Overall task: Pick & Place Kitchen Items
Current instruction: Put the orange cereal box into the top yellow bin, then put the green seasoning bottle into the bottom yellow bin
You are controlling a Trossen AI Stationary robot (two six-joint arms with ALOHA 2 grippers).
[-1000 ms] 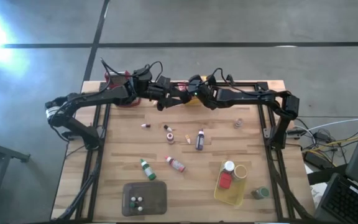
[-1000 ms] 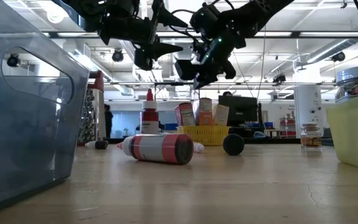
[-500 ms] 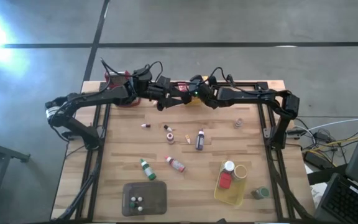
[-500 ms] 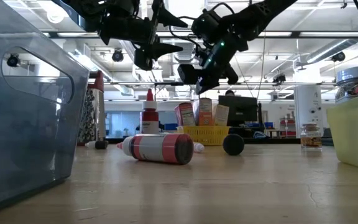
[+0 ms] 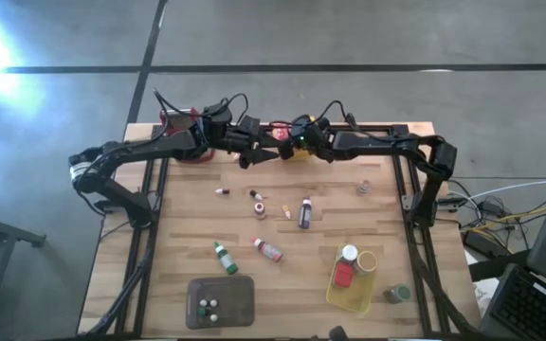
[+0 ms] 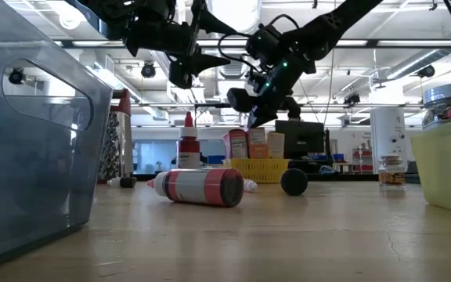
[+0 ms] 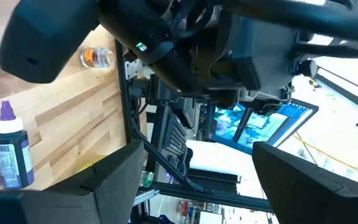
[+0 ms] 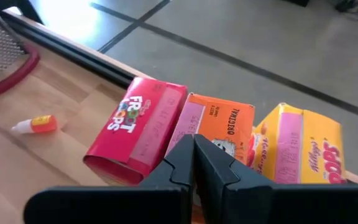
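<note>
Behind the pinched-shut right tool (image 8: pixel 194 158), the orange box (image 8: pixel 219 127) is half hidden

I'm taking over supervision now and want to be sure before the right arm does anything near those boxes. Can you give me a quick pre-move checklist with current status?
1. Right gripper shut, holding nothing: ok.
2. Right gripper over the orange box: ok, lined up above it in its wrist view.
3. Jaws open for a grasp: not ok, they need opening first.
4. Red box and yellow box leaving finger room: cannot tell, they look tight against it.
5. Left gripper clear: not ok, open, hovering close beside the right.
</note>
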